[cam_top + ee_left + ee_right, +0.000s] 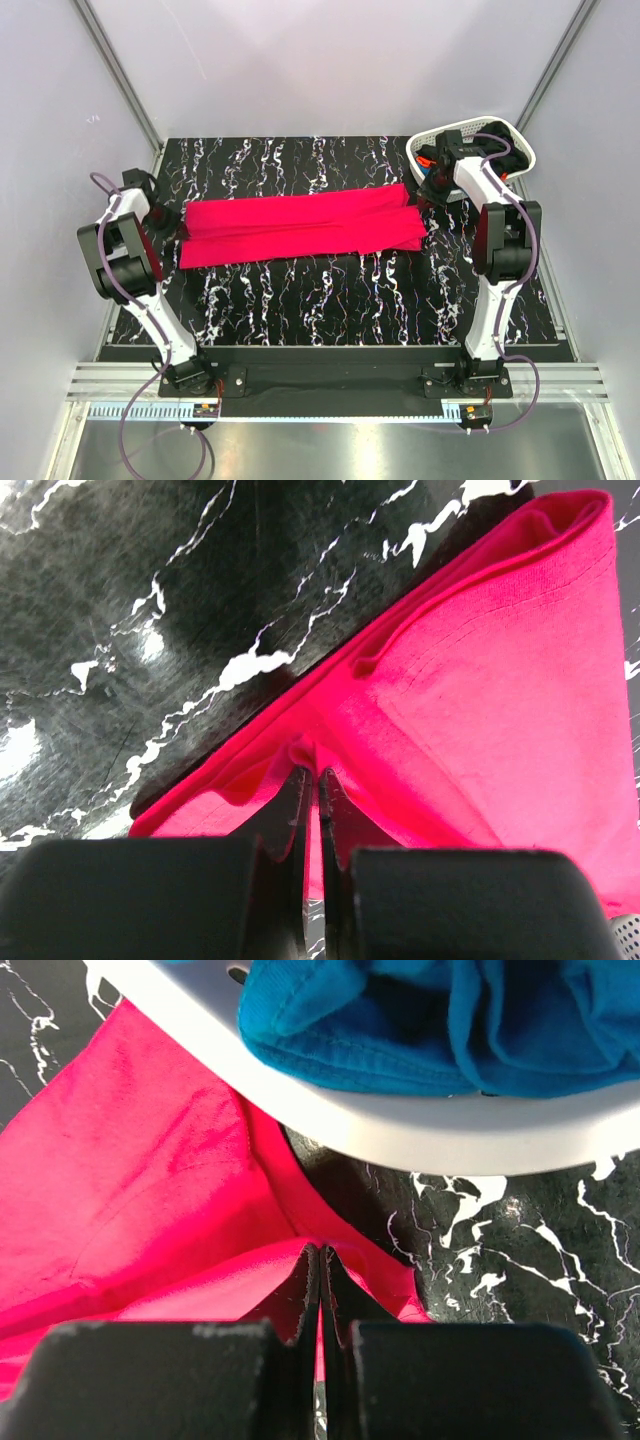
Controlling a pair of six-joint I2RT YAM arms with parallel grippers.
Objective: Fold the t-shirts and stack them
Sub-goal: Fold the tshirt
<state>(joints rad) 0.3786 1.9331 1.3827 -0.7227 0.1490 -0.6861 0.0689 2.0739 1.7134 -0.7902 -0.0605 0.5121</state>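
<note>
The pinkish-red t-shirt (300, 228) lies folded lengthwise as a long band across the middle of the table. My left gripper (172, 225) is shut on its left end; in the left wrist view the cloth (480, 680) bunches between the closed jaws (310, 775). My right gripper (425, 192) is shut on its right end, next to the basket; the right wrist view shows the cloth (150, 1190) pinched at the tips (320, 1252). A blue t-shirt (440, 1020) hangs over the basket rim. Orange and black cloth (428, 160) shows in the basket.
The white lattice basket (500, 135) stands at the back right corner, its rim (400, 1130) close above my right gripper. The black marbled table (330, 300) runs to grey walls on three sides.
</note>
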